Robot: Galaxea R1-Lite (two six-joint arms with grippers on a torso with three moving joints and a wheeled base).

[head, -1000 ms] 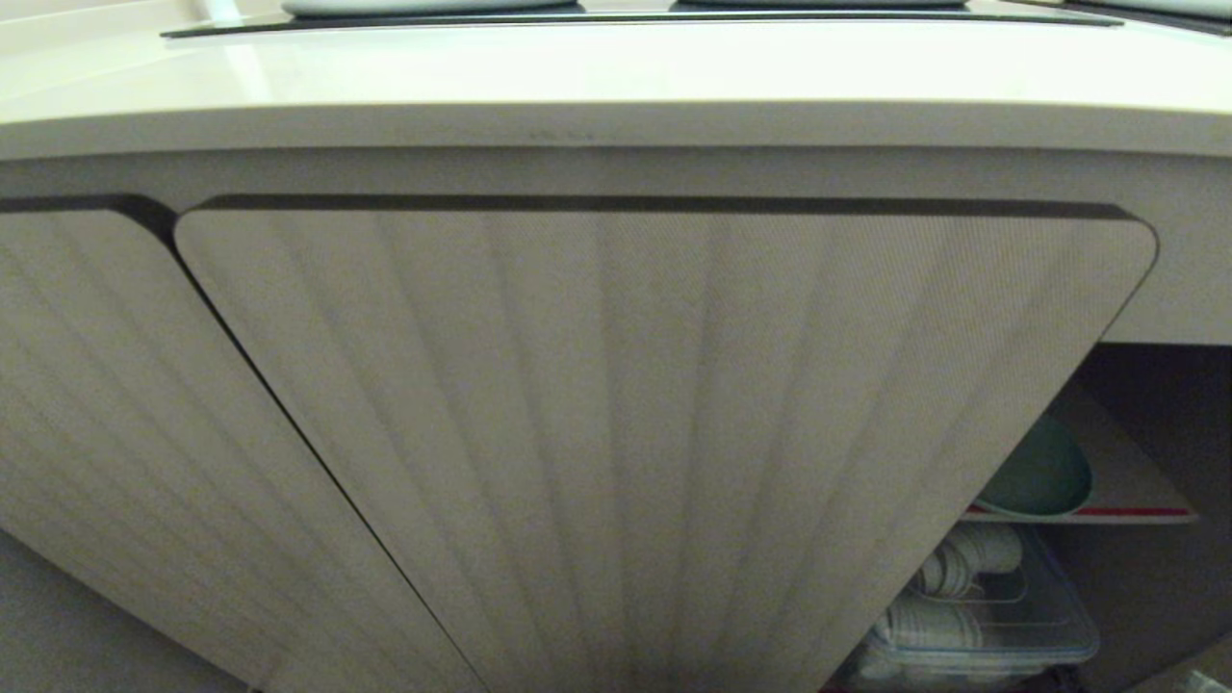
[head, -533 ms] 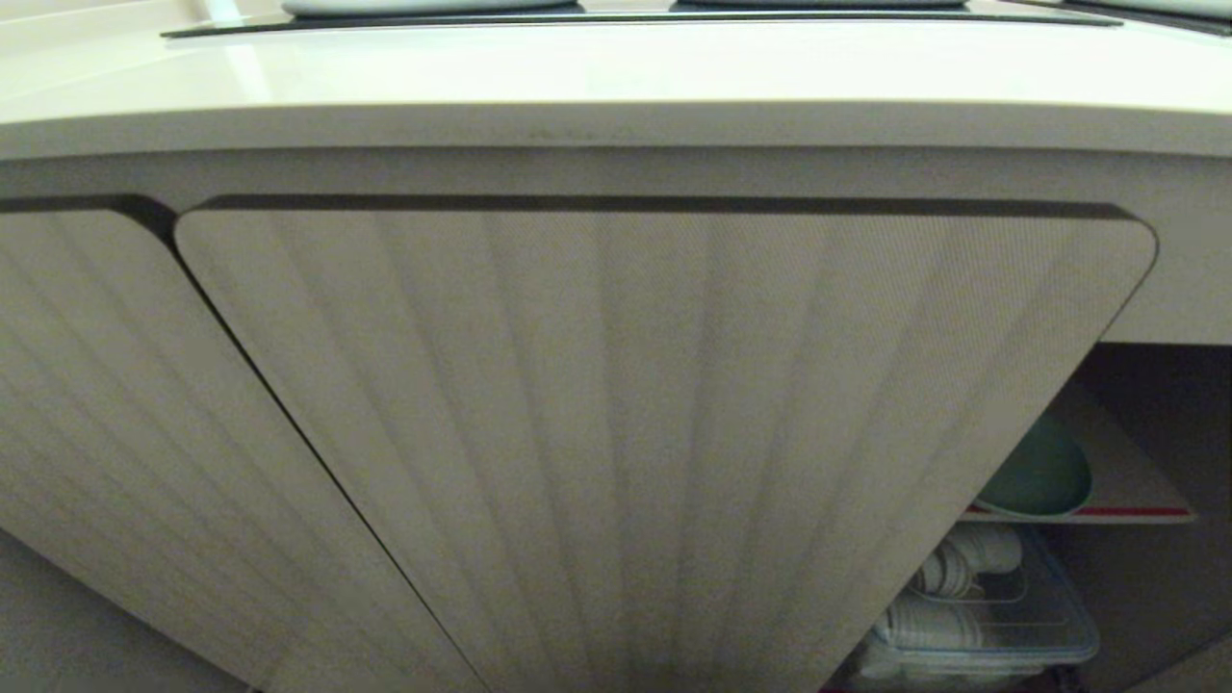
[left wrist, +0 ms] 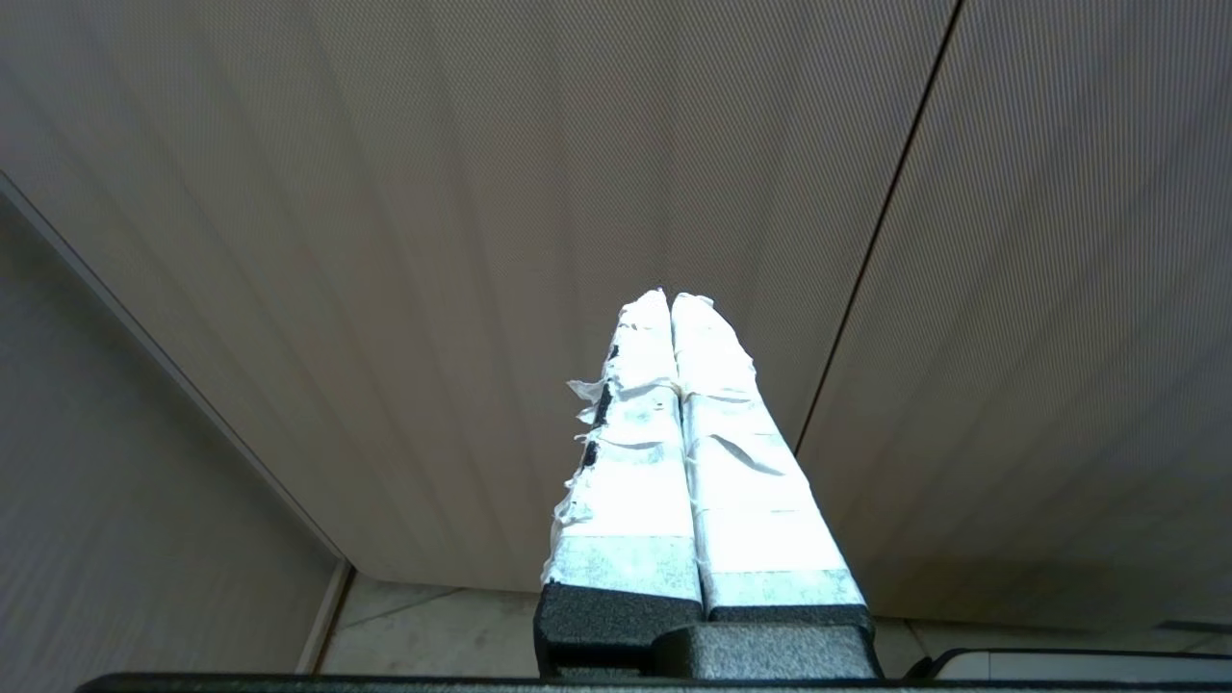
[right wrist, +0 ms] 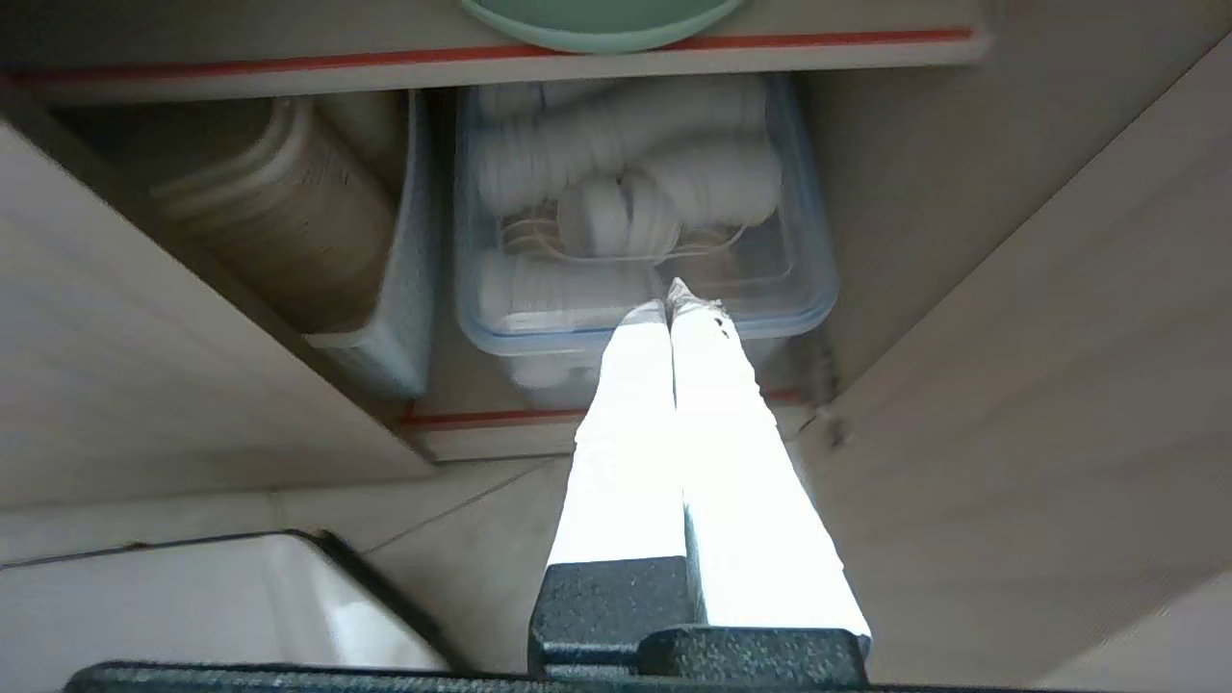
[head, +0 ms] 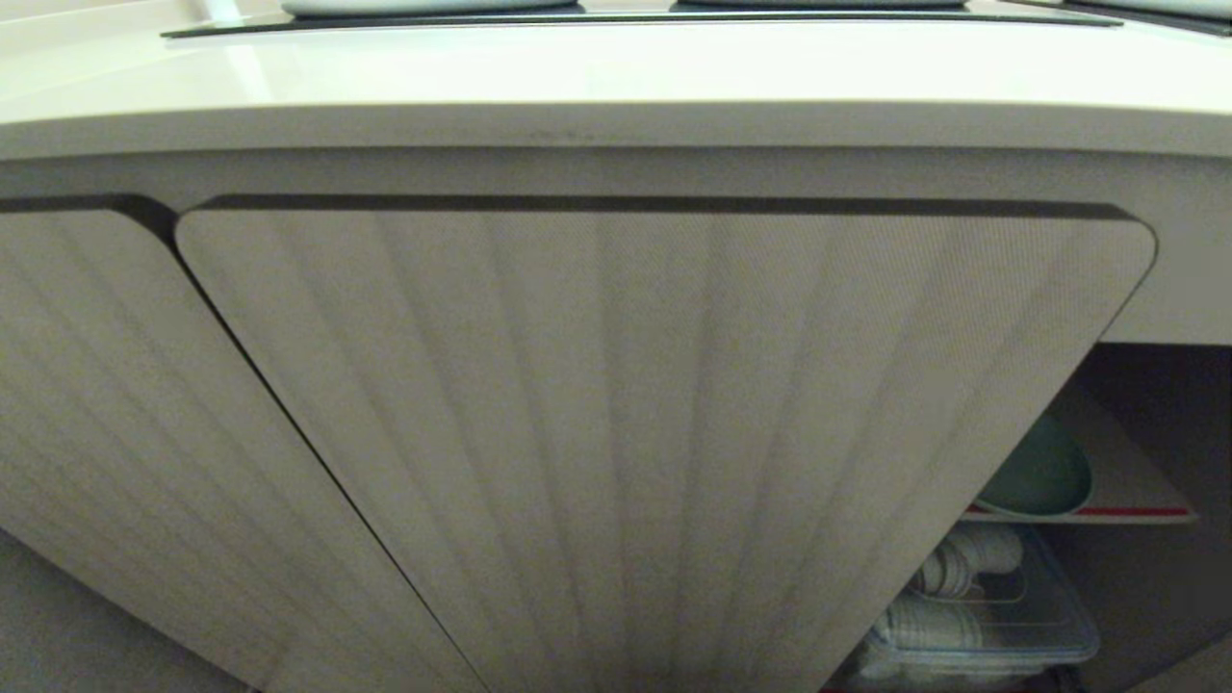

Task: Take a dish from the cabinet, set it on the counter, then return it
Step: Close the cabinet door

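The pale mint-green dish lies on the red-edged inner shelf of the beige ribbed cabinet, seen through the opening at the lower right. In the right wrist view the dish sits on that shelf above and beyond my right gripper, which is shut and empty, low before the cabinet opening. My left gripper is shut with nothing in it, in front of a closed ribbed door. The cream counter runs across the top of the head view. Neither arm shows in the head view.
On the cabinet's bottom shelf, a clear lidded box holds white cups, with a pale basket of stacked ware beside it. The open door stands close on one side of the right gripper. Tiled floor lies below.
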